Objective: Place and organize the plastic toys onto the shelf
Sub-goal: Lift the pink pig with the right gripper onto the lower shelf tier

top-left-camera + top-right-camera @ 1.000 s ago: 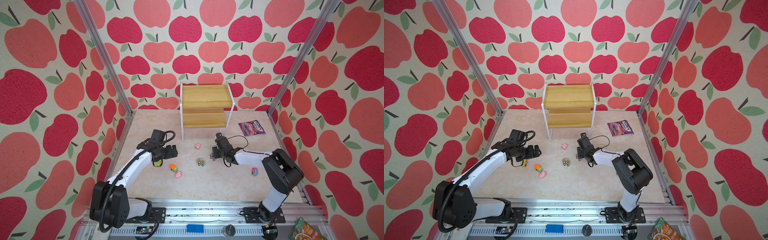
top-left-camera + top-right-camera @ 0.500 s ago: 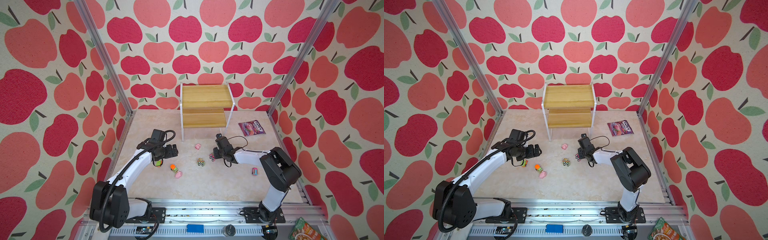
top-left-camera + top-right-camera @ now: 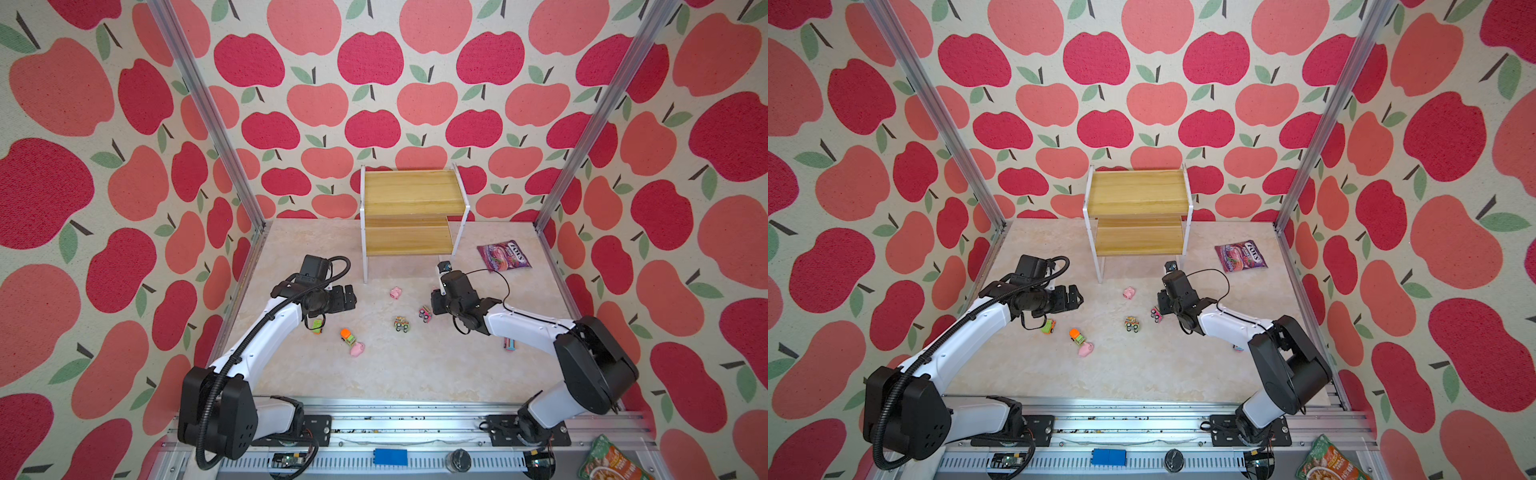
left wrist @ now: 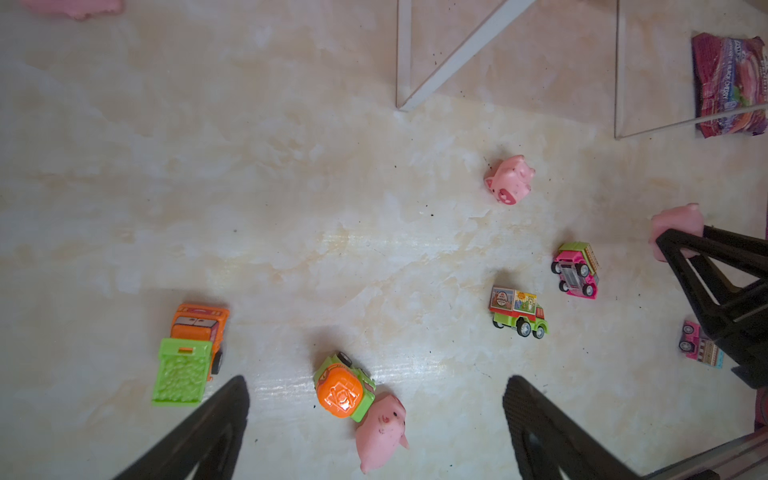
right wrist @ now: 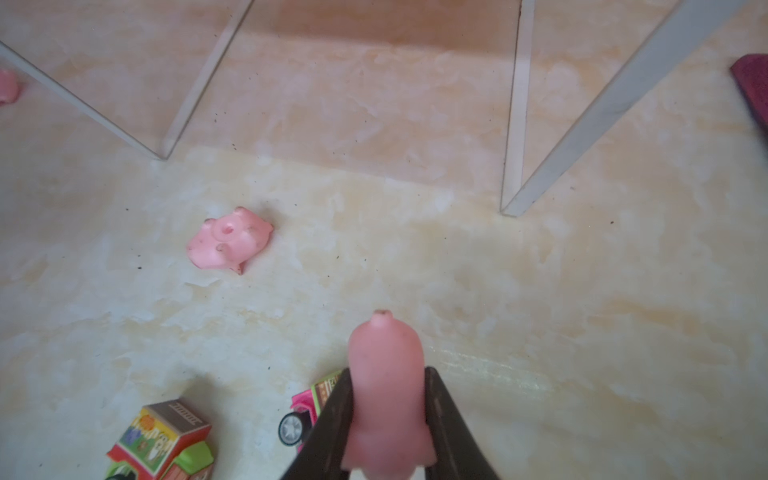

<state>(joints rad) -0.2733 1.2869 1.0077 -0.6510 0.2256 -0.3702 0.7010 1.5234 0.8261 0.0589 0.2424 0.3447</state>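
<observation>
The shelf [image 3: 409, 212] [image 3: 1138, 208] stands bare at the back. My right gripper [image 5: 388, 374] [image 3: 434, 305] is shut on a pink pig [image 5: 386, 386], low over the floor beside a pink car [image 3: 424, 313]. My left gripper [image 4: 376, 382] [image 3: 349, 297] hangs open above an orange-and-green car [image 4: 343, 388] that touches another pig [image 4: 380, 430]. An orange truck with a green bed [image 4: 191, 353] lies beside one finger. A third pig [image 4: 509, 179], a striped truck [image 4: 517, 311] and a second pink car [image 4: 698, 345] lie apart on the floor.
A purple candy bag [image 3: 503, 257] lies flat to the right of the shelf. The shelf's thin white legs [image 5: 515, 166] stand just beyond my right gripper. Apple-patterned walls close in the floor on three sides.
My right gripper has closed onto the pink pig and shifted slightly. The left arm has stayed in place with its jaws wide.
</observation>
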